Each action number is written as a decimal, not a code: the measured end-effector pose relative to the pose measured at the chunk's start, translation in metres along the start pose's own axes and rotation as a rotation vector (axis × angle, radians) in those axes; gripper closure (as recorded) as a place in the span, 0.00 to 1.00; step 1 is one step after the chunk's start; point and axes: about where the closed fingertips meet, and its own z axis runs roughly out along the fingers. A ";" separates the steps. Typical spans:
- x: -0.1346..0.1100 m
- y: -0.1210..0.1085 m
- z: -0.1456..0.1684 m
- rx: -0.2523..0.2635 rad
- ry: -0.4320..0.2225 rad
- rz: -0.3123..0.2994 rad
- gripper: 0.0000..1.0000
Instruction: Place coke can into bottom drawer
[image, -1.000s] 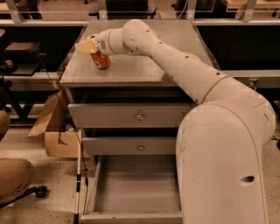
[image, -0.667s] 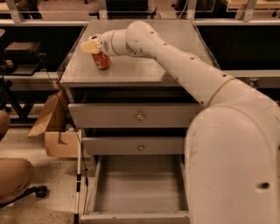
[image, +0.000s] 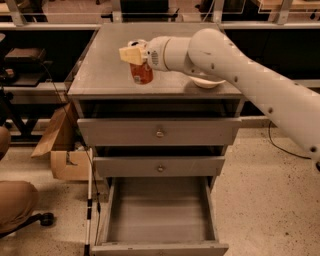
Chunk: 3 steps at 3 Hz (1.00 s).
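The coke can (image: 142, 74) is red-orange and stands upright over the front middle of the grey cabinet top (image: 100, 75). My gripper (image: 133, 54) reaches in from the right and is shut on the can's top; its yellowish fingers (image: 129, 53) cover the lid. I cannot tell whether the can rests on the top or hangs just above it. The bottom drawer (image: 160, 212) is pulled open and empty, directly below at the front of the cabinet.
A white bowl (image: 207, 82) sits on the cabinet top, partly hidden behind my arm. The two upper drawers (image: 159, 133) with round knobs are shut. A cardboard box (image: 65, 150) and a thin white pole (image: 90, 200) stand left of the cabinet. A person's knee (image: 15, 200) is at the far left.
My gripper has carried the coke can to the right and a little toward the cabinet's front edge. My arm has swung out of the foreground, uncovering the drawers.
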 end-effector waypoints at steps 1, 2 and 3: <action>0.004 0.007 -0.063 -0.040 0.003 -0.003 1.00; 0.027 0.010 -0.110 -0.110 0.026 0.003 1.00; 0.091 0.007 -0.117 -0.201 0.093 -0.006 1.00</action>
